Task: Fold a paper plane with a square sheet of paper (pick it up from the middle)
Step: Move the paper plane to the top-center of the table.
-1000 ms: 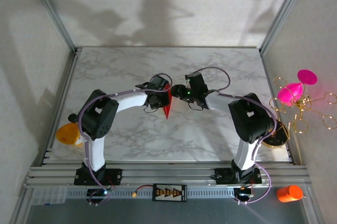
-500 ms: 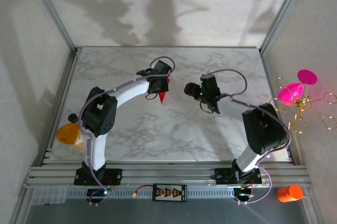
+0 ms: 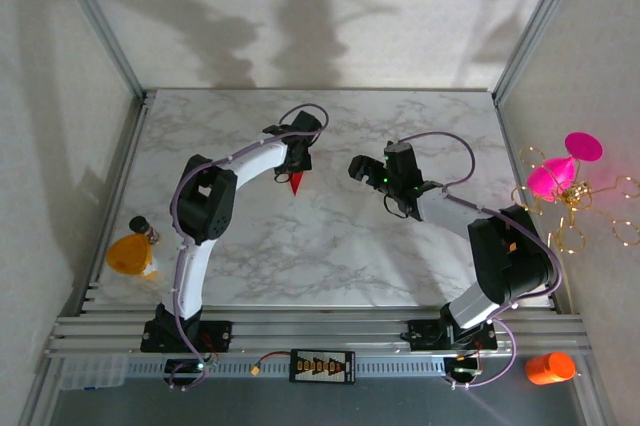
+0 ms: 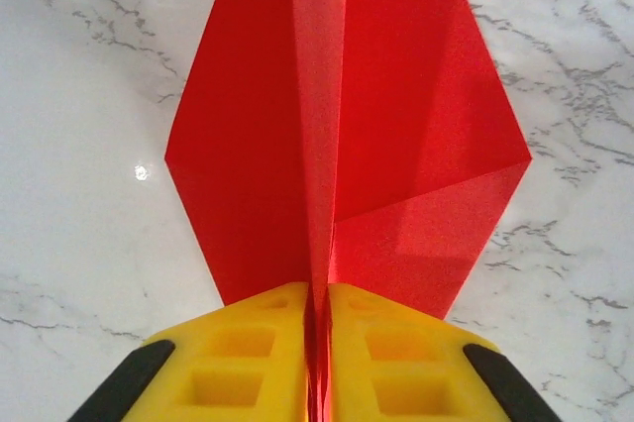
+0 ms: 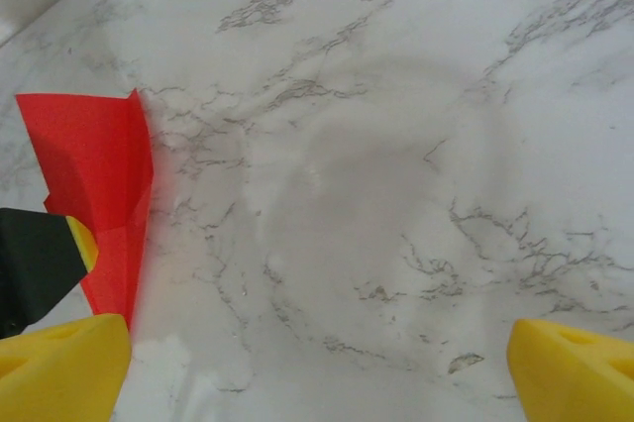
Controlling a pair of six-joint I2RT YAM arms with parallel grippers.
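Evidently folding looked complete: a slim, pointed red paper plane [image 4: 337, 145] was held at the white marble table's [image 3: 250, 246] far middle, its ridge pinched by the left gripper [image 4: 319, 293]. The right gripper [image 5: 317, 363] gaped empty over the table's right-centre. Only set-down seemingly remained.

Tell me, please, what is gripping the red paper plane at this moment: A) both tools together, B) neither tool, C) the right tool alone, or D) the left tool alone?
D: in the left wrist view the left tool is closed on the raised centre ridge of the paper plane, while the right tool stands wide open, apart from the paper.
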